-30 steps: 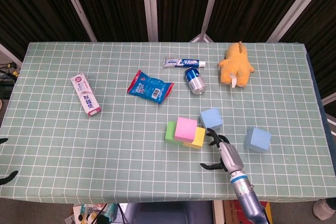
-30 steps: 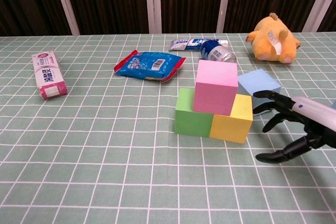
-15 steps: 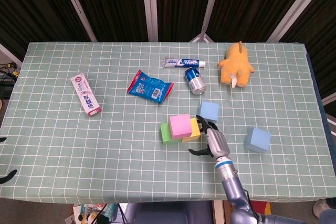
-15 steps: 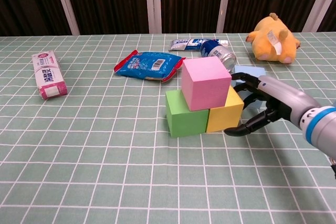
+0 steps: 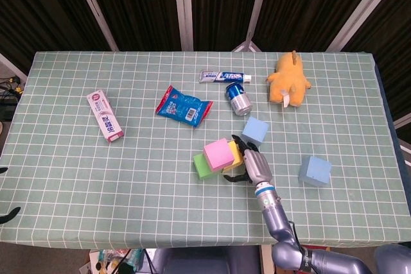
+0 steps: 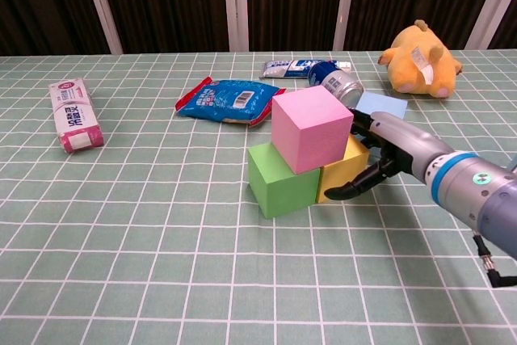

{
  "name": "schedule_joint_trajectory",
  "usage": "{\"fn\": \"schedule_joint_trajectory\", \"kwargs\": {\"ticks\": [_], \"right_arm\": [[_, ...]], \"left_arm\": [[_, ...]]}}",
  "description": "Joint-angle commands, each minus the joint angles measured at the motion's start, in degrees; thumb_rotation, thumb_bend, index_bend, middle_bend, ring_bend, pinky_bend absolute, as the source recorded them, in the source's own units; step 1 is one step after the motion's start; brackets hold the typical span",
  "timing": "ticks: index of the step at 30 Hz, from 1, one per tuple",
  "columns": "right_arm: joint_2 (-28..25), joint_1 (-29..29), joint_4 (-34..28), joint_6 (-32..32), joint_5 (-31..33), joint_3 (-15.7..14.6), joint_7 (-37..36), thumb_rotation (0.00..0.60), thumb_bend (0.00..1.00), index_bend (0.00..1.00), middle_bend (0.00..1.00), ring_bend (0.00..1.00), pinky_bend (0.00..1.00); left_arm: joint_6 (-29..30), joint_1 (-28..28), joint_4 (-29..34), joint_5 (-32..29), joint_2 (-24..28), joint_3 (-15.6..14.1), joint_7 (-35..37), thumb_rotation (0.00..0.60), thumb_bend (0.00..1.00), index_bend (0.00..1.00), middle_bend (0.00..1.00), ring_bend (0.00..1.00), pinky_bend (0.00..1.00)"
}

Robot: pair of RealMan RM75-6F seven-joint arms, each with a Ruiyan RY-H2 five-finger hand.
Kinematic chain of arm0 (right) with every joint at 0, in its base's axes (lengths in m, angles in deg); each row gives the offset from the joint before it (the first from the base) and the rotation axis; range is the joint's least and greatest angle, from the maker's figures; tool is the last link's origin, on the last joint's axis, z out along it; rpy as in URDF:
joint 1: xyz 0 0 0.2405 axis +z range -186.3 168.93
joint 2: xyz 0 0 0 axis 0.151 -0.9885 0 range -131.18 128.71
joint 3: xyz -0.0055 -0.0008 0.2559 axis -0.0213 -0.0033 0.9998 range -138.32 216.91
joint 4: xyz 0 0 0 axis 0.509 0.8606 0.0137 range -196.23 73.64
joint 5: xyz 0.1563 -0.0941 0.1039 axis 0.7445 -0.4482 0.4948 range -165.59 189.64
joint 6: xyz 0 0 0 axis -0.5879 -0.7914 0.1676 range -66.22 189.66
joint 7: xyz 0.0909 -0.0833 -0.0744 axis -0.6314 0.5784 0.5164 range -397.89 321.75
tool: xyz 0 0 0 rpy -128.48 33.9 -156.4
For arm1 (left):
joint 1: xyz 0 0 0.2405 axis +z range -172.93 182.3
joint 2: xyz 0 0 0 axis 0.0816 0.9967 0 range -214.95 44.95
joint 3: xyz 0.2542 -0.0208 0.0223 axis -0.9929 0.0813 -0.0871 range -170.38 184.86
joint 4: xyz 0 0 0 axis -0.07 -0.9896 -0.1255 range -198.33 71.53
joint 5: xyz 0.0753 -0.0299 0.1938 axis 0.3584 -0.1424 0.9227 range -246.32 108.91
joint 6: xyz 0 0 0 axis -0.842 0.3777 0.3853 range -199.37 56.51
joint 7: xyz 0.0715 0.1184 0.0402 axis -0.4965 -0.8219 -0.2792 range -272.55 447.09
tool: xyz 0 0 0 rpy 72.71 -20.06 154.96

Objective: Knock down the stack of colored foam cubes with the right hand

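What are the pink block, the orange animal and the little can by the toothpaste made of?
The pink block looks like soft foam: matte, flat colour, no shine. The orange animal seems plush fabric, fuzzy at the edges with a sewn-in white tag. The can looks like thin metal, with a shiny silver end and a printed blue wrap, though the surface is too small to be sure.

Lab, gridded table, black curtains
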Motion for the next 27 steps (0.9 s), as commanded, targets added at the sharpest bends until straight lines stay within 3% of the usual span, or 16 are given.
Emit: {"fn": "schedule_joint_trajectory", "kwargs": {"ticks": [1,7,21,25,27], "right_arm": [[0.15,0.8,0.79,0.13,0.12,0.77,0.01,0.6,0.13,0.09,0.19,0.24,0.04],[-1.0,1.77,1.48,0.78,-0.38,1.31,-0.5,0.6,0.13,0.09,0.19,0.2,0.02],[-1.55,3.02,1.57,3.73,-2.59,-1.68,-2.4,0.6,0.12,0.09,0.19,0.2,0.01],[-0.94,3.46,1.96,3.18,-2.85,-1.49,-2.51,0.6,0.12,0.14,0.2,0.23,0.01],[-0.78,3.55,2.13,2.81,-3.12,-1.52,-2.55,0.6,0.13,0.22,0.27,0.3,0.01]], "left_arm": [[-0.09,-0.06,0.05,-0.05,-0.01,-0.01,-0.08,0.6,0.13,0.21,0.0,0.0,0.0],[-0.37,-0.26,-0.01,-0.55,-0.08,0.19,-0.16,0.6,0.13,0.21,0.0,0.0,0.0],[-0.33,-0.27,0.31,-0.89,-0.19,0.13,-0.76,0.6,0.13,0.21,0.0,0.0,0.0],[-0.33,-0.29,0.25,-0.99,-0.11,0.22,-0.53,0.6,0.13,0.21,0.0,0.0,0.0],[-0.42,-0.31,0.21,-1.14,-0.06,0.25,-0.4,0.6,0.13,0.21,0.0,0.0,0.0]]}}
